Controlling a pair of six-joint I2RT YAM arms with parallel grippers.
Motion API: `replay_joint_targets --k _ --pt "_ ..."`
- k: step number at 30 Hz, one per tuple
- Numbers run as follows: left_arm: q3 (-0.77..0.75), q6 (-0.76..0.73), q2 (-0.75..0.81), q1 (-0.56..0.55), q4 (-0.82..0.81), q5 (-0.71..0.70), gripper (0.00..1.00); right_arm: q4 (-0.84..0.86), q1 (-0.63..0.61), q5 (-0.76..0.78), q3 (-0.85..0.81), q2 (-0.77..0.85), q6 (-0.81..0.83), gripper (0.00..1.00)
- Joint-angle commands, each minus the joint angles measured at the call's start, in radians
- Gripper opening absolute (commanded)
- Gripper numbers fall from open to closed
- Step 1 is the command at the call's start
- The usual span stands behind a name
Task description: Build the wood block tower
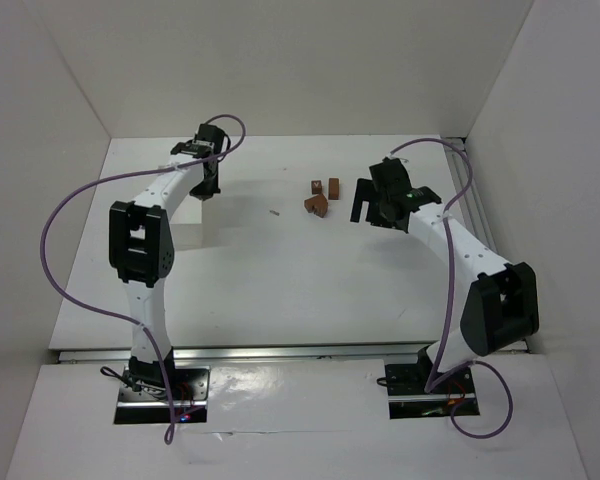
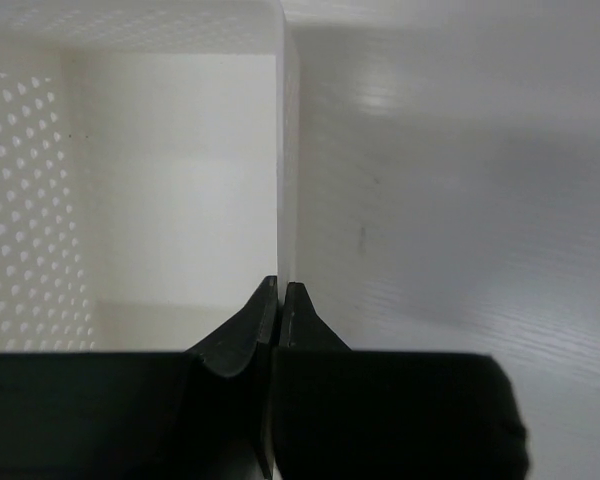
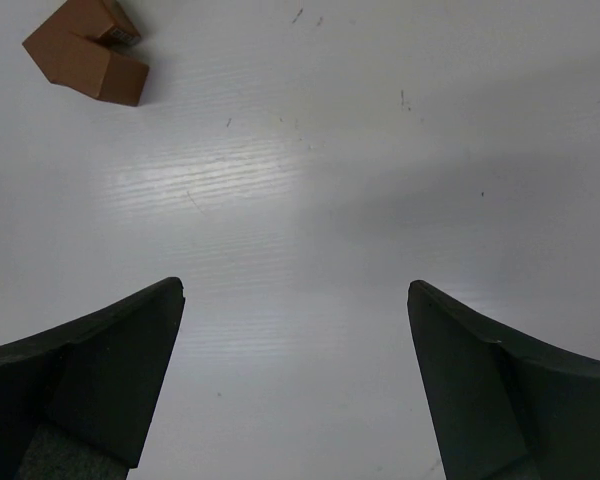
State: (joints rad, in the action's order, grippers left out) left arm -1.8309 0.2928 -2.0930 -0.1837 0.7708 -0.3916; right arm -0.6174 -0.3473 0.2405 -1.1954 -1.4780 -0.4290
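Note:
Three reddish-brown wood blocks lie in a loose cluster on the white table at the back middle; none stands on another that I can tell. One of them, a notched one, shows at the top left of the right wrist view. My right gripper is just right of the cluster, open and empty, well above bare table. My left gripper is at the back left, its jaws pressed together on the thin upright wall of a white perforated tray.
A tiny pale sliver lies on the table between the two grippers. White walls enclose the table on the left, back and right. The tray is hard to make out in the top view.

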Motion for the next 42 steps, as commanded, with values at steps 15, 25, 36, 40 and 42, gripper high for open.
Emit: replay_joint_targets --k 15,25,36,40,42 --pt "-0.444 -0.034 -0.198 0.162 0.148 0.126 0.77 0.116 -0.016 -0.032 -0.125 -0.168 -0.023 1.0" --pt "-0.329 -0.055 0.097 -0.1 0.128 0.059 1.0 0.183 -0.09 -0.024 -0.251 -0.333 -0.043 1.0" --pt "0.146 0.189 0.343 -0.145 -0.031 0.26 0.91 0.212 -0.121 0.062 -0.489 -0.663 -0.088 1.0" --pt "0.185 0.201 0.366 -0.163 -0.059 0.26 0.88 0.183 -0.121 0.083 -0.524 -0.711 -0.1 0.95" --pt "0.185 0.201 0.375 -0.163 -0.059 0.246 0.88 0.183 -0.121 0.094 -0.524 -0.711 -0.1 0.85"
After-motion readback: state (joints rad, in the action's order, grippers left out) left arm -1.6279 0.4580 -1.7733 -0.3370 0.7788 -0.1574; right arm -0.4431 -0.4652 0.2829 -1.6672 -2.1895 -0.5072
